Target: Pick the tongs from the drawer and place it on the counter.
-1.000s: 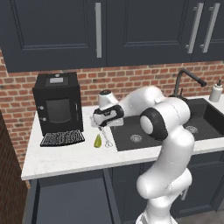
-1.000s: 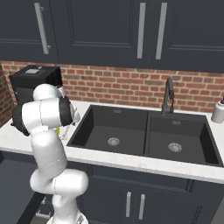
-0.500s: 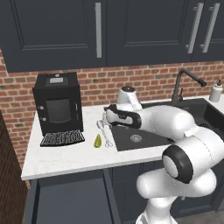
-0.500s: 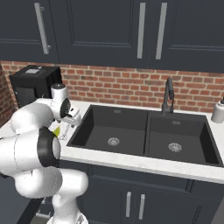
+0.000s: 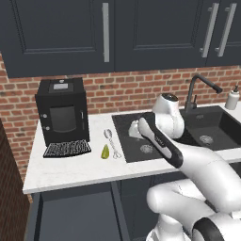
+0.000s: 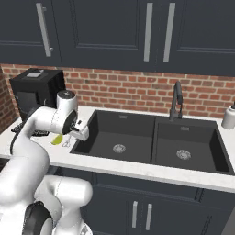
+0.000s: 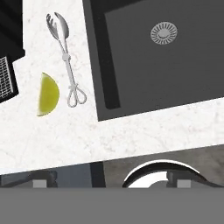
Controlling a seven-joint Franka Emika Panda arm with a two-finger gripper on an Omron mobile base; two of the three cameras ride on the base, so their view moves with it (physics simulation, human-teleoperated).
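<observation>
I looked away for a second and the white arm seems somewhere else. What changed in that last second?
The white arm swung away from the coffee machine side toward the black double sink, and its pincer now looks down from over the sink's left edge. The slim silvery metal tongs lie untouched on the white marbled counter, beside the small green fruit. The black coffee machine stayed put too.

Even flat lighting, sharp, faint shadows

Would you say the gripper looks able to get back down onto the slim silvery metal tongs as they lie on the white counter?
Probably yes. The slim silvery metal tongs lie flat on the white marbled counter, apart from the small green fruit beside them, with nothing on top, so a descent from above looks unobstructed.
</observation>
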